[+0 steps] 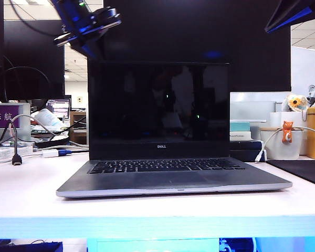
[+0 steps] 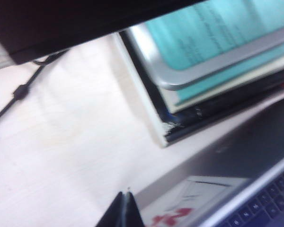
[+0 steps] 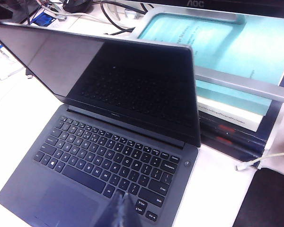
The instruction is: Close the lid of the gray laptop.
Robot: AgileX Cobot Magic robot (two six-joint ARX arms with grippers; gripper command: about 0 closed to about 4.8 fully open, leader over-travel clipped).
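The gray laptop (image 1: 173, 178) sits open at the front of the white table (image 1: 31, 202), its base near the front edge, bare tabletop on either side of it; the lid (image 1: 158, 107) stands nearly upright at the back of the base, its black screen facing forward with the DELL logo on the lower bezel.

In the right wrist view the right gripper (image 3: 118, 213) hangs above the keyboard's near corner, its two fingers pressed together with nothing between them; the lid (image 3: 132, 80) rises beyond it, tilted back, apart from the fingers; in the exterior view that arm shows only at the upper right, well above the lid's top edge.

In the left wrist view the left gripper (image 2: 125, 210) also shows fingers drawn together and empty; it hovers just beside the lid's outer face (image 2: 236, 161), over the corner bearing the white sticker with red letters (image 2: 184, 208), though whether it touches I cannot tell; in the exterior view it sits above the lid's upper left corner.

Behind the lid a stack of books (image 3: 236, 71) lies under a silver monitor stand (image 3: 246, 82), close to the lid's back; cables (image 1: 13, 142) trail at far left; white containers (image 1: 283, 139) stand at far right.
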